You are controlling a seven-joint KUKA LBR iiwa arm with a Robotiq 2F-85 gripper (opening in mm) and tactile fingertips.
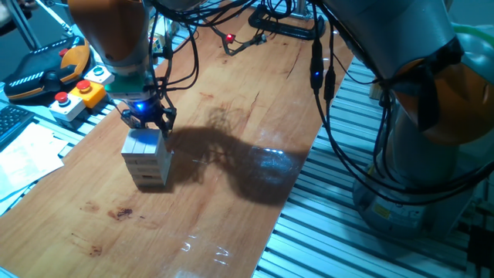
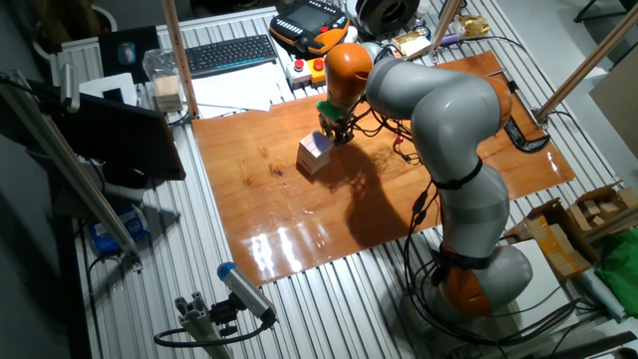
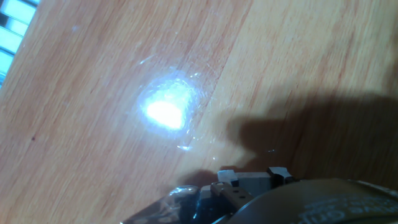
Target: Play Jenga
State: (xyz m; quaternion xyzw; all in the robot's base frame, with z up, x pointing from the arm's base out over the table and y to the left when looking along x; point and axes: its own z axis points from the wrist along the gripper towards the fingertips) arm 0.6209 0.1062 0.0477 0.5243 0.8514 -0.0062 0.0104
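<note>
1. Jenga (image 1: 147,159) tower stands on the wooden table (image 1: 231,177), near its left side.
2. Gripper (image 1: 148,121) hangs just behind the tower, fingertips at the upper blocks.
3. Whether the fingers are released or clenched, I cannot tell.

The Jenga tower (image 1: 147,161) is pale bare wood, the desk (image 1: 231,177) glossy reddish-brown with grain, and the arm (image 2: 439,110) grey with orange joints.
</note>
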